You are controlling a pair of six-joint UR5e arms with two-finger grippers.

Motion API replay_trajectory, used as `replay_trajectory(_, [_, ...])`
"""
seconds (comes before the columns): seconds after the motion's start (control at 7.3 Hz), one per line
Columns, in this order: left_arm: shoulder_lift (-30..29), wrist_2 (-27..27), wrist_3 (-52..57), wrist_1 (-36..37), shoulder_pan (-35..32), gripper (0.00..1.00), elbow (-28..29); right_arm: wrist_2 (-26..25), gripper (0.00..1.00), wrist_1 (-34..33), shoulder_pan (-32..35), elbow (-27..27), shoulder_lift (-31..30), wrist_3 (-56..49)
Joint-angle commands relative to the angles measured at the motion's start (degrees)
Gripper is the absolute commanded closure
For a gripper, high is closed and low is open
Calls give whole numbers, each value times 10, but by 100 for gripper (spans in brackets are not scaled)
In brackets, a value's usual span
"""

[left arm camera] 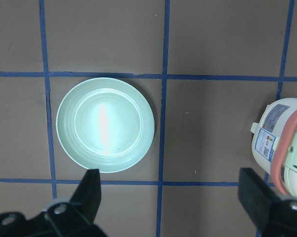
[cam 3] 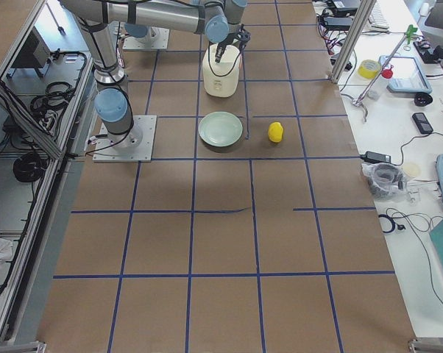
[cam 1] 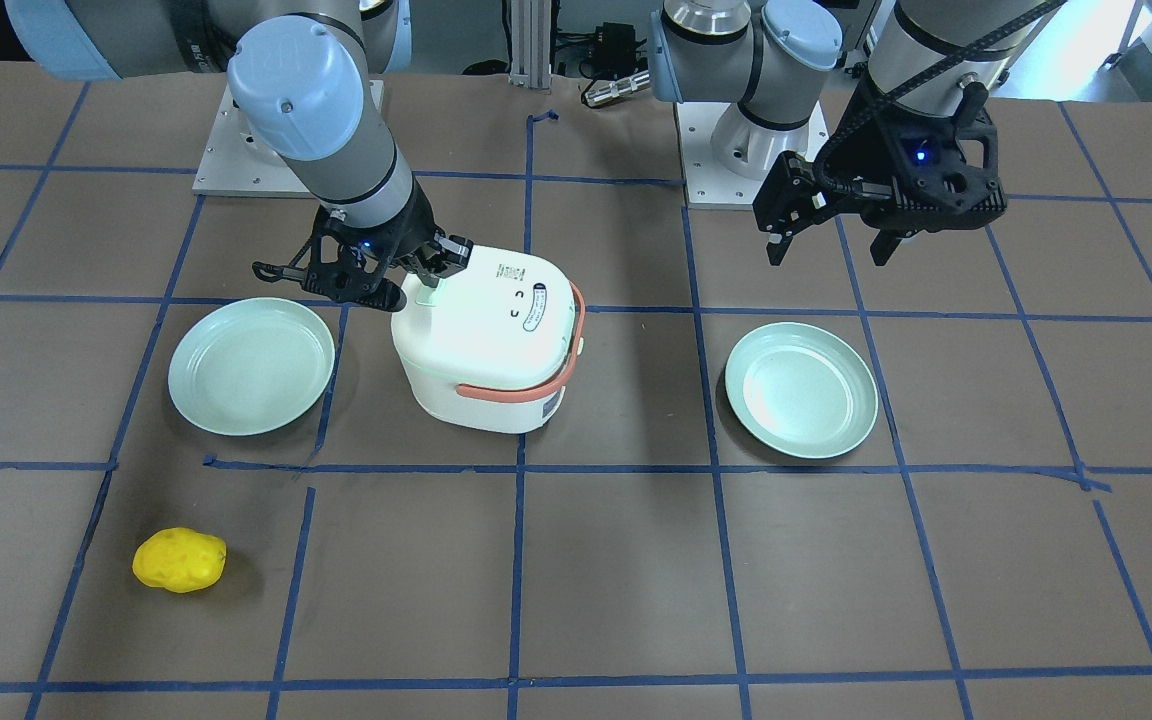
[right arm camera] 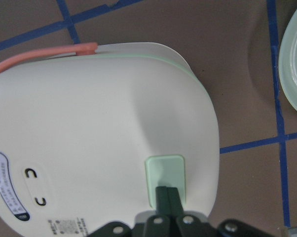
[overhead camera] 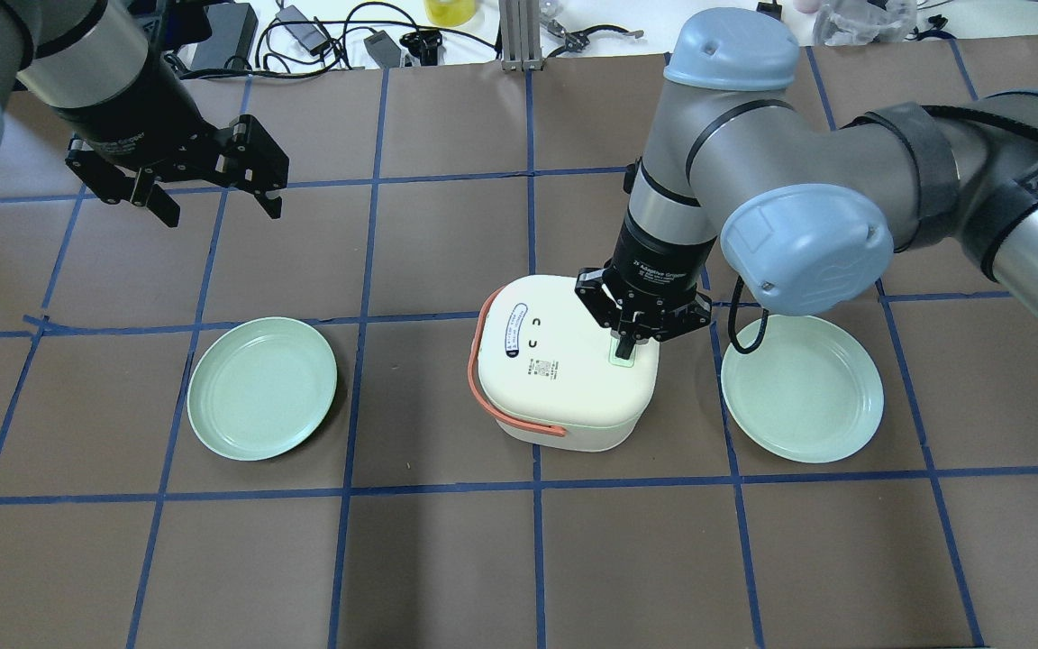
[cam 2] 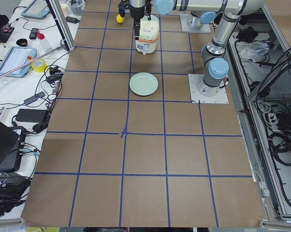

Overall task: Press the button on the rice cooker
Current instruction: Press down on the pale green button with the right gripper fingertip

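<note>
Pressing with one blunt tip seems the reason why the right gripper (right arm camera: 167, 193) is clenched, holding nothing, on the button (right arm camera: 165, 170) at the right edge of the rice cooker lid (overhead camera: 564, 379), in the middle of the table (overhead camera: 447, 559). The left gripper (overhead camera: 219, 212) hangs released toward the far left corner, out of the way.

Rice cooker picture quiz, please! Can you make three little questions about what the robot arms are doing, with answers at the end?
1. True or false: the left end effector is shut.
2. The right end effector has its fingers closed together. What is their tip over?
A. the button
B. the orange handle
C. the oval label
3. Fill in the number: there are ___ green plates on the table.

Key: 1 false, it is open. 2 A. 3 two.
</note>
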Motion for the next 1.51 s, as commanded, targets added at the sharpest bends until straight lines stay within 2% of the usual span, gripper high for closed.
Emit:
replay_trajectory(0.0, [0,0,1,0,0,0,0,0,100,1,0,1,1,0])
replay_trajectory(1.37, [0,0,1,0,0,0,0,-1,100,1,0,10,3,1])
